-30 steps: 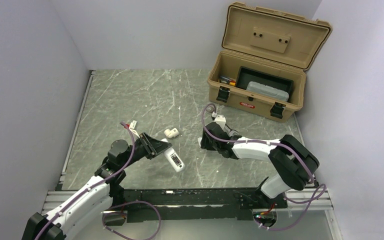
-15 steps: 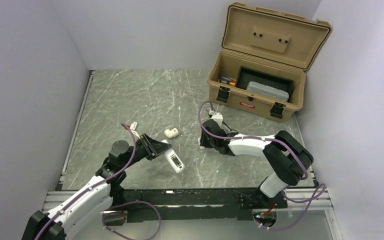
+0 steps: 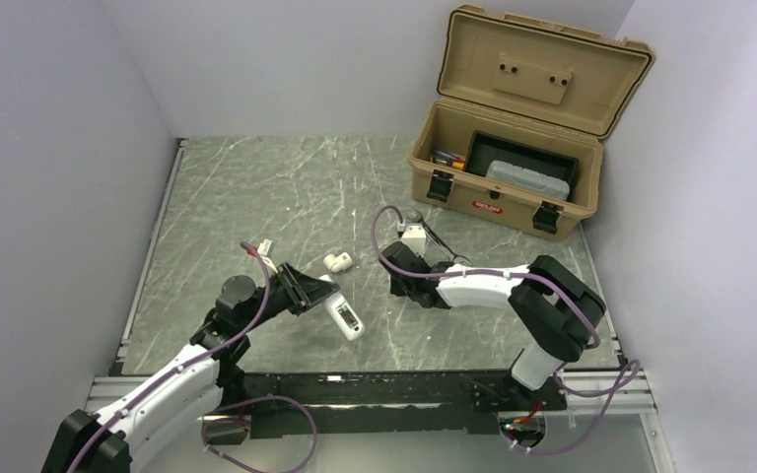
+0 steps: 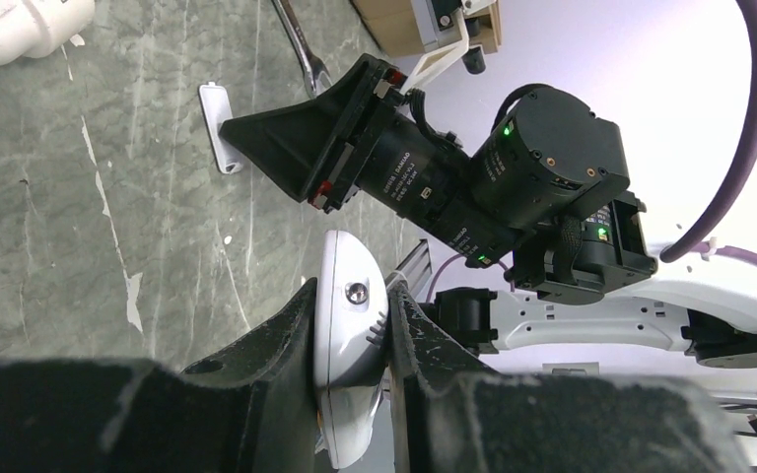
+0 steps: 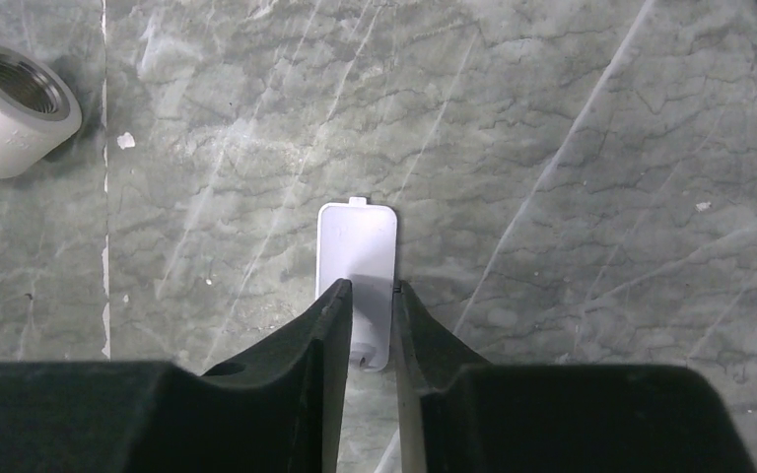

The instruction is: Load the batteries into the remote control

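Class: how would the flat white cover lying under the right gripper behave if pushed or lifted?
The cover looks thin plastic, so probably light and fairly stiff. Flat on the smooth table, it would likely slide, not roll, and its low edges may be hard to pinch.

We see the same build on left arm (image 3: 158,394) and right arm (image 3: 483,286): white link shells, black joint housings, purple cable (image 4: 754,108) routed outside. Wrist motor (image 4: 552,148) is black, with green LEDs, white lettering and red trim. Fingers (image 5: 320,340) are matte black wedges.
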